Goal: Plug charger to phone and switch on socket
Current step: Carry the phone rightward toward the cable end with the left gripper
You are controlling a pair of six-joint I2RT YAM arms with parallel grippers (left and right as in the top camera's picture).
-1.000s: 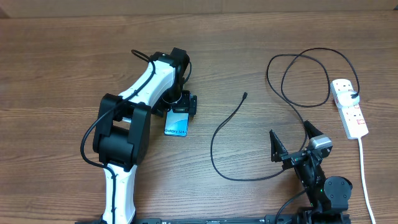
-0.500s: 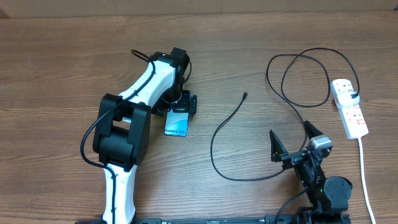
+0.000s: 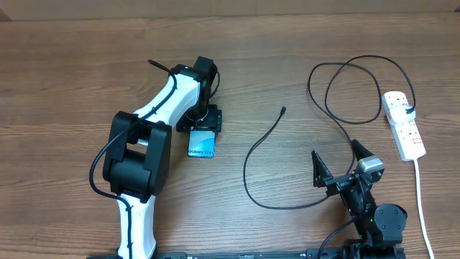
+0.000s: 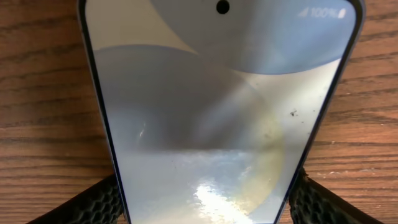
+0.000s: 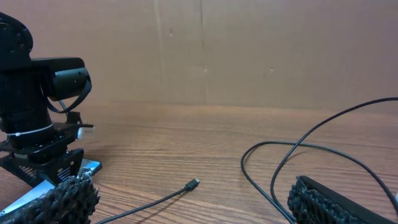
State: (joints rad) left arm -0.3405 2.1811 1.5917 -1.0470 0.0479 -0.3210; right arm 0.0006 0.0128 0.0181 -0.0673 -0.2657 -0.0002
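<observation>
The phone (image 3: 202, 146) lies flat on the wooden table, screen up and lit, and fills the left wrist view (image 4: 217, 112). My left gripper (image 3: 203, 131) reaches down over its far end, and both black fingers (image 4: 93, 202) press against the phone's long edges. The charger cable (image 3: 248, 169) curves across the table's middle, its free plug tip (image 3: 283, 111) lying bare right of the phone, also visible as the tip (image 5: 193, 183). The socket (image 3: 404, 124) sits at the far right. My right gripper (image 3: 334, 149) stands open near the front edge, nothing between its fingers.
The charger's far end loops (image 3: 352, 86) toward the socket, where a black plug (image 3: 410, 110) sits. A white cord (image 3: 420, 194) runs from the socket to the front edge. A brown wall (image 5: 249, 50) rises behind the table.
My left gripper has narrowed onto the phone's edges, and gripper and phone have shifted slightly left. The right arm and cable have not moved.
</observation>
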